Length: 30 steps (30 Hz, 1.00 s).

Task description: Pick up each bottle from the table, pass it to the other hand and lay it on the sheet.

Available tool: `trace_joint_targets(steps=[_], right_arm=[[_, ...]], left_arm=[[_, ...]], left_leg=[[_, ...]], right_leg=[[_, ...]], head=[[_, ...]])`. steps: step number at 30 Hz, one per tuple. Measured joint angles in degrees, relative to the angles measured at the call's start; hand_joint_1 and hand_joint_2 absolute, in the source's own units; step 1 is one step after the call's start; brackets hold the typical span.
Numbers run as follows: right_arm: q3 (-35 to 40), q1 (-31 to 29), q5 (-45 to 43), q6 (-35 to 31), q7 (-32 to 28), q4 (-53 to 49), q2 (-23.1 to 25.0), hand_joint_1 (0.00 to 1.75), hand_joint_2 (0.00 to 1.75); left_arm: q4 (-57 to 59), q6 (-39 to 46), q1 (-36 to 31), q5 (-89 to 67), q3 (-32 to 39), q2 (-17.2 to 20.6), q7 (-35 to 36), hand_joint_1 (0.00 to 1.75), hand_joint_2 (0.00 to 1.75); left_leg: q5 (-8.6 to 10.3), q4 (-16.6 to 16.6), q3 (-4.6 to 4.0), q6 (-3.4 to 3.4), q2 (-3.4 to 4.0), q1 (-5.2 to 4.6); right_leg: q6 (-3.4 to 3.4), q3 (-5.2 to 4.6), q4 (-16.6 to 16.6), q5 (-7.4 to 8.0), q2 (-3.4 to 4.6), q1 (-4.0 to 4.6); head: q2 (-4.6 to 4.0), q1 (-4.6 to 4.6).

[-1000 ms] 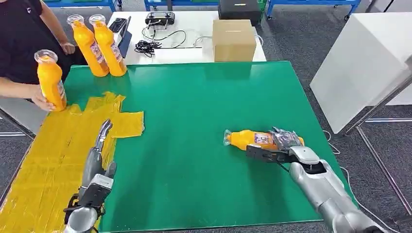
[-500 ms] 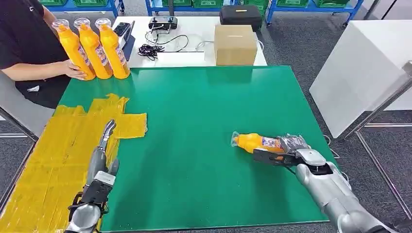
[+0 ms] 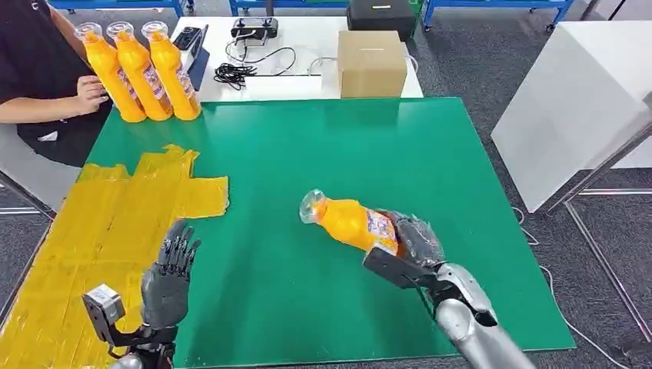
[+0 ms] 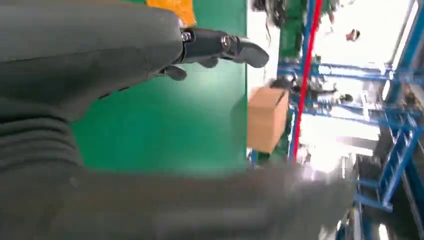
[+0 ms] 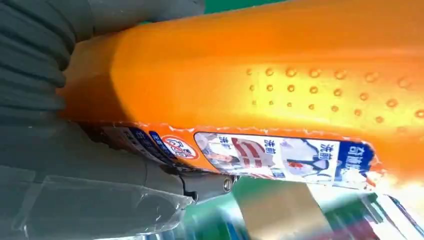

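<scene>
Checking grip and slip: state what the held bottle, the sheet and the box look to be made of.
Bottle: likely glossy orange plastic; raised dots on its body and a printed label in the right wrist view, cap clear.
Sheet: seems thin yellow film or tape strips; seams, wrinkles, ragged edge.
Box: matte brown cardboard, probably; flat faces, folded edges.
Right hand grips the bottle.
</scene>
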Motion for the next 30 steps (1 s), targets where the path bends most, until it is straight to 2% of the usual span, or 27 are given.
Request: trace_joint_targets(steps=[2,4,9,20,30], right_arm=[[4.7,0.8,2.6,-1.5,0.8,-2.6,2.8,1.75,1.75],[8.8,1.2,3.4,-2.3,1.7,-4.0,4.9,1.75,1.75],[13.5,0.2,0.4,-3.6,2.6,-5.3,6.9,1.75,1.75],[15.8,-4.1,-5.4,-2.6,2.7,-2.5,11.3,1.75,1.75],[16.1,-6.6,-7.8,-2.4,3.5,1.5,13.0,1.75,1.75]], left_arm=[[-1.1,1.1,0.6,-0.6,-0.8,-1.2,0.1,0.00,1.75],[-1.9,2.2,0.9,-1.1,-1.8,-1.9,0.1,0.00,1.75],[-3.0,2.7,1.5,-0.2,-3.8,-2.2,-0.1,0.00,1.75],[-3.2,4.6,-0.1,-1.6,-7.4,-2.2,-0.7,0.00,1.75],[-3.2,4.2,-0.8,-1.0,-9.2,-2.1,-0.9,0.00,1.75]], left_leg=[[-0.01,0.0,-0.02,-0.01,0.19,0.01],[0.00,0.0,-0.12,-0.01,-0.02,0.01],[0.01,0.0,-0.18,-0.01,-0.07,0.01],[0.07,0.0,-0.17,0.07,-0.10,-0.05],[0.07,0.0,-0.19,0.06,-0.10,-0.05]], right_leg=[[0.00,-0.14,0.0,0.00,0.11,0.00],[-0.02,-0.21,0.0,-0.02,-0.01,0.00],[-0.05,-0.22,0.0,-0.03,-0.09,-0.02],[-0.01,-0.21,0.0,0.00,-0.09,-0.10],[-0.01,-0.23,0.0,0.00,-0.09,-0.10]], head=[[0.00,-0.04],[0.00,-0.04],[0.00,0.02],[0.00,0.00],[0.00,0.00]])
